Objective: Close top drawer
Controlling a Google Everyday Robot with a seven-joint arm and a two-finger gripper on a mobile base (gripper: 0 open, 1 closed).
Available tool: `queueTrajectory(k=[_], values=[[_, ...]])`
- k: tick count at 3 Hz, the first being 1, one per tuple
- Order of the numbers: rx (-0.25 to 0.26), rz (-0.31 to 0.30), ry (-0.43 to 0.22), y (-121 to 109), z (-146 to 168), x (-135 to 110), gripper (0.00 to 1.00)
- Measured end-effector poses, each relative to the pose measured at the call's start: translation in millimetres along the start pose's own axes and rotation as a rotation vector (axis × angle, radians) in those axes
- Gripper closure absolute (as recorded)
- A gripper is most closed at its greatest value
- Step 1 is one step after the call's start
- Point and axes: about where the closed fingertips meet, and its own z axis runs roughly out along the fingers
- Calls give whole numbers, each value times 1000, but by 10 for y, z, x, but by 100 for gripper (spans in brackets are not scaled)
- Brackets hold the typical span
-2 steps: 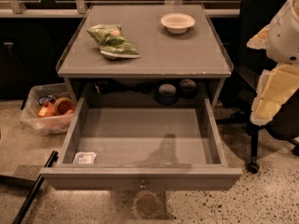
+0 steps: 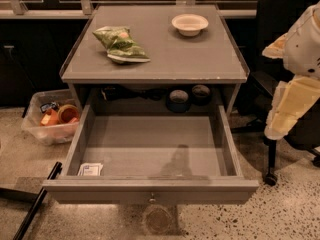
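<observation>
Checking in from the remote station. Nearest the camera is the front panel of the top drawer (image 2: 150, 188), with its little knob (image 2: 151, 199) at the centre, and it's pulled all the way out toward me. So nothing on the close job is done yet as far as I can see, and the whole push is left.

The drawer is nearly bare inside, just 1 small white packet (image 2: 90, 170) in the front-left corner. It lies flat, so I doubt it'll snag anything when the drawer goes in.

The gripper (image 2: 278, 126) hangs off to the right of the drawer's front-right corner, apart from it and touching nothing. The cream arm section runs up from it to the right edge of the view. I honestly can't tell what state the jaws are in from here.

On the floor to the left there's a clear plastic bin (image 2: 50, 119) with some orange stuff in it, plus a black bar (image 2: 35, 204) lying by the front-left corner.

Further back, in the gap behind the open drawer, I see 2 dark round cans (image 2: 178, 100). On the desk (image 2: 165, 59) sit a green chip bag (image 2: 120, 44) and a white bowl (image 2: 190, 24), neither of them in the way.

My guess for what's left is to bring the arm around to the front panel and shove straight back.
</observation>
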Motion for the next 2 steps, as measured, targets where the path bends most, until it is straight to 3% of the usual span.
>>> queueTrajectory(k=[1, 2], values=[[-25, 20, -51, 156, 253, 25, 0], [-91, 58, -106, 402, 657, 92, 0]])
